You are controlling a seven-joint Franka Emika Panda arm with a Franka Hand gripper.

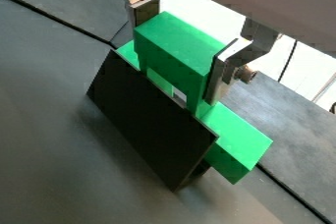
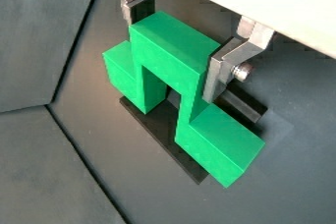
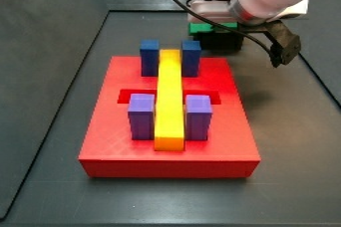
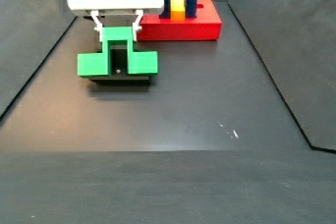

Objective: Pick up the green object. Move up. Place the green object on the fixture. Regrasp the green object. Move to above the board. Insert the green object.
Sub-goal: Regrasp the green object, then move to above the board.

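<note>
The green object (image 1: 178,56) sits on the black fixture (image 1: 151,130), its raised centre arch up and its lower arms out to both sides. It shows in both wrist views (image 2: 164,56) and in both side views (image 4: 94,65) (image 3: 213,29). My gripper (image 1: 184,43) (image 2: 182,39) stands over the fixture with one finger against each side of the centre arch, shut on it. In a side view the gripper (image 4: 117,36) hangs tilted over the piece. The red board (image 3: 120,141) lies apart from the fixture (image 4: 118,80).
The board carries a long yellow bar (image 3: 170,97), blue posts (image 3: 150,54) and purple posts (image 3: 140,113). It also shows behind the gripper in a side view (image 4: 199,29). Dark sloping walls bound the floor on all sides.
</note>
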